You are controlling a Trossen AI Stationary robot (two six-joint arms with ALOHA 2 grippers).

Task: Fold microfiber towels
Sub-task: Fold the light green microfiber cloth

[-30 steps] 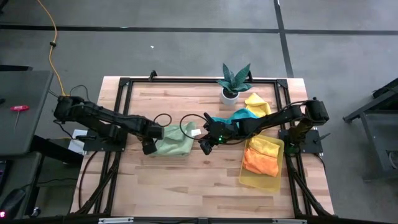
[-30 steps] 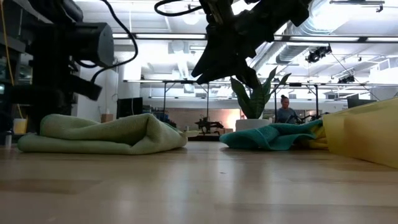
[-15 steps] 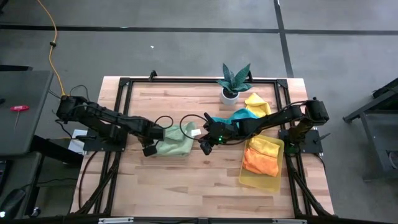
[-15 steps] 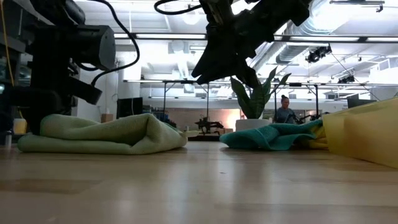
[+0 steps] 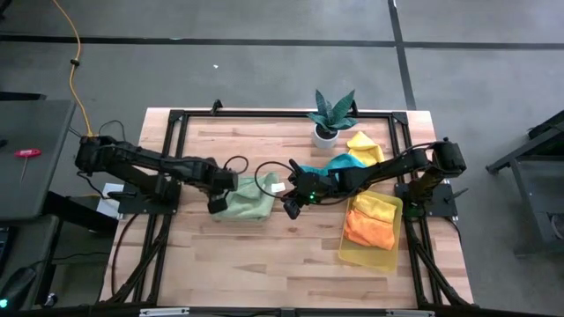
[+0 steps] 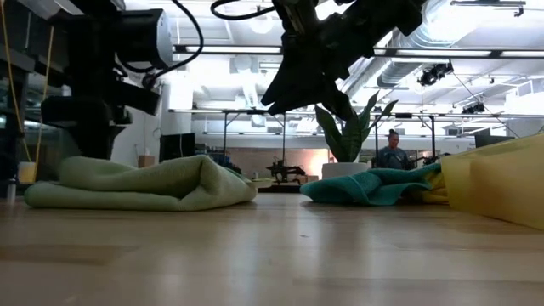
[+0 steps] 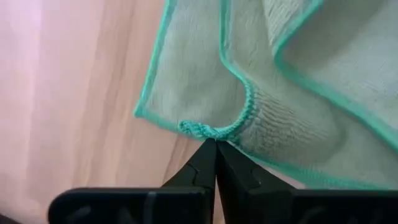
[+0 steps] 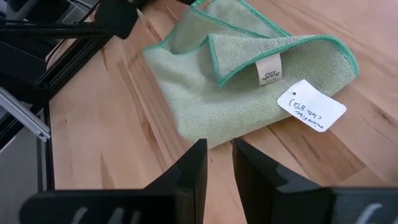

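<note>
We see the left gripper [image 5: 214,203] at the left edge of the pale green towel [image 5: 249,201], which lies crumpled near the middle of the worktop [image 5: 264,255]. In the left wrist view its fingers [image 7: 205,163] are clenched together right at the bunched teal hem [image 7: 208,131]; we judge they are above it and hold nothing. From the fingers the towel runs away toward the right arm, so the left arm is the nearer one to that edge.

The right gripper [image 5: 291,208] hovers just beside the towel's right edge, off the worktop in the low view, fingers [image 8: 189,171] slightly apart and holding nothing. A white paper tag [image 8: 311,106] lies at that edge, toward its far end.

Around: teal towel [image 5: 324,165] and yellow towel [image 5: 364,145] behind the right arm, plant [image 5: 331,114] at the far edge, tray [image 5: 370,251] with orange towel [image 5: 368,231] at right. Nothing blocks a fold toward the right except the right gripper itself.
</note>
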